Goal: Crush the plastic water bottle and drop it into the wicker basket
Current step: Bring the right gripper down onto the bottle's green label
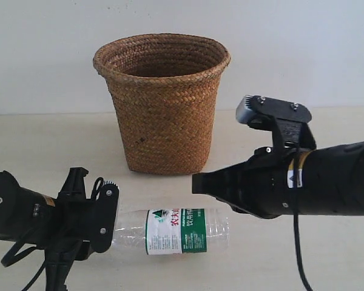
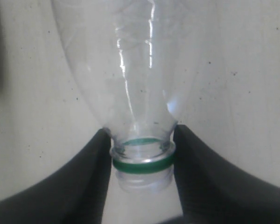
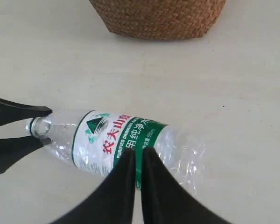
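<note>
Item: plastic water bottle (image 1: 176, 230), clear, lying on its side on the pale tabletop (image 1: 48, 139), on the near side of the wicker basket (image 1: 164, 121) and apart from it, neck to the left and base to the right. Condition: the body looks round and full-shaped with only its moulded ribs showing, so the crush is judged not yet done. The green ring sits at the neck with an open mouth and no cap seen. Holder: left tool (image 1: 103, 215) pinches the neck, one finger on each side at the green ring, as the left wrist view shows. Second holder: right tool (image 1: 197, 182) hangs above the label end of the body with its jaws pressed together, only a thin slit between them. Its tips do not touch the plastic. Receptacle: the basket is brown woven wicker, upright at the far centre of the tabletop, with nothing visible inside from this angle. Progress: neck secured. Left to do, by judgement: flattening, lifting, carrying over the rim and release. Markings: white-and-green label with a green mountain emblem and red characters reading 农夫山泉. White characters on the green band are partly hidden by the right tool, and a small English line appears to begin "PURIFIED DRINKING". The rest is too small to read.
</note>
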Available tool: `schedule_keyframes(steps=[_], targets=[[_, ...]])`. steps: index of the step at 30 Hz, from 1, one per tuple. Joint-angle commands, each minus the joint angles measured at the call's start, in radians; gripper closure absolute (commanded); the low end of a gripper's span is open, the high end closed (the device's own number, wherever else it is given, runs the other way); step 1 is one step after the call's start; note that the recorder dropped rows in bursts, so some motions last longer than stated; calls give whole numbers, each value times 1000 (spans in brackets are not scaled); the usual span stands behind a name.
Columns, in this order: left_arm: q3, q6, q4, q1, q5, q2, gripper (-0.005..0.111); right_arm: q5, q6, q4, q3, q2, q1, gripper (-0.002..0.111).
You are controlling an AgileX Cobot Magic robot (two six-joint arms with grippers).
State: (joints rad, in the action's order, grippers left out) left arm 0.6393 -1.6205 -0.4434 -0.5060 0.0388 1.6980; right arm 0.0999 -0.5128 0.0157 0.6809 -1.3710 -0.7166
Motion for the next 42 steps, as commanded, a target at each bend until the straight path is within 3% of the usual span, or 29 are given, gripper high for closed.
schedule_keyframes(steps=[1, 7, 21, 27, 35, 42], targets=[[2, 12, -12, -5, -13, 2, 103, 42, 7, 0, 43, -62, -11, 107], [2, 12, -12, -5, -15, 2, 103, -25, 9, 1, 51, -132, -85, 107], [2, 12, -12, -5, -4, 2, 103, -91, 14, -2, 51, -303, -81, 107], [2, 12, -12, -5, -4, 2, 103, 3, 47, -2, 131, -301, -81, 107], [2, 12, -12, -5, -6, 2, 103, -6, 58, 1, 139, -359, -21, 107], [2, 12, -12, -5, -12, 2, 103, -26, 58, 1, 139, -399, -26, 107]])
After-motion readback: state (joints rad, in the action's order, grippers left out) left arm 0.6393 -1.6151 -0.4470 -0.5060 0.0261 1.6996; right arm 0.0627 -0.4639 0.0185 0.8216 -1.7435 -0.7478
